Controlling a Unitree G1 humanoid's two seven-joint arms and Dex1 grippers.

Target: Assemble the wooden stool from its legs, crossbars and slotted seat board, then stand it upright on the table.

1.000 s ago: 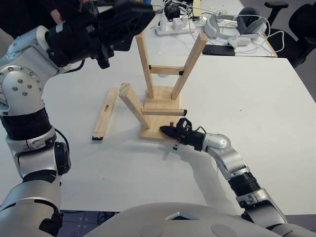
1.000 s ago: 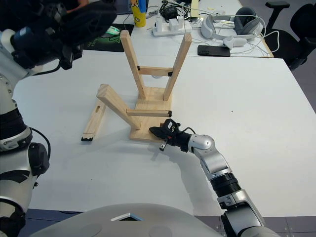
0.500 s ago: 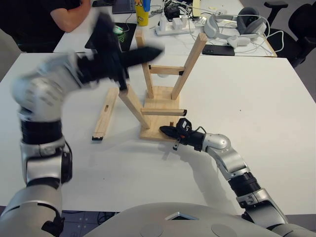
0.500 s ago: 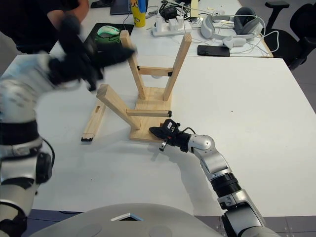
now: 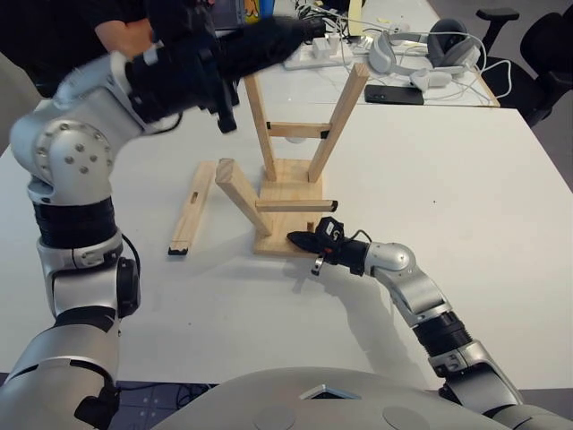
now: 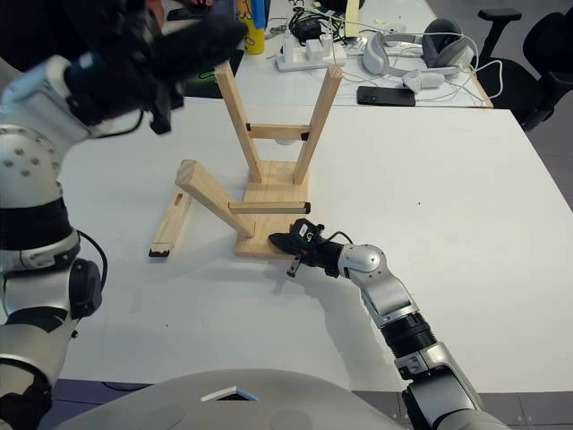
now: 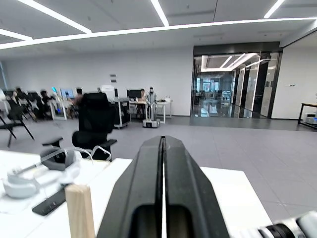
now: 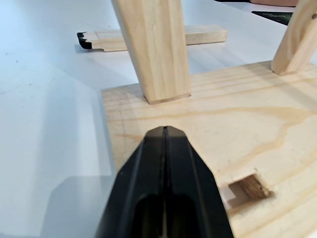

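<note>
Right gripper (image 8: 165, 130): together, tip over seat board (image 8: 237, 124) (open slot (image 8: 246, 187) beside). Left gripper (image 7: 162, 141): together, high beside leg end (image 7: 79, 198).

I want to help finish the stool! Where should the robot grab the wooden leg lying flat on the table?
Grip the loose leg around its middle, coming straight down from above, with the fingers pinching its two long sides. It lies flat on the table, apart from the seat board, so both sides are free. A middle hold should keep it balanced.
</note>
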